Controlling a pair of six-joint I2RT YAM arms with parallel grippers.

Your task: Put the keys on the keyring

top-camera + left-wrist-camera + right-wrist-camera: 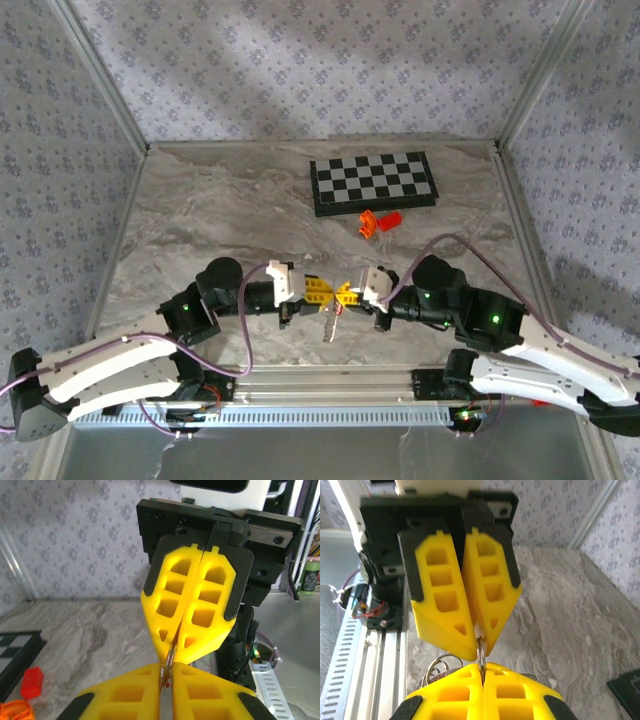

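Marble-grey tabletop (230, 200) between papered walls (300, 60); left fingers (125, 700) opening and right fingers (450, 695) tight on the keyring (481, 655).

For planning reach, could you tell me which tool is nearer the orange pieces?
Right. The right tool is nearer the robot and slightly left of the orange pieces; the left tool is farther left.
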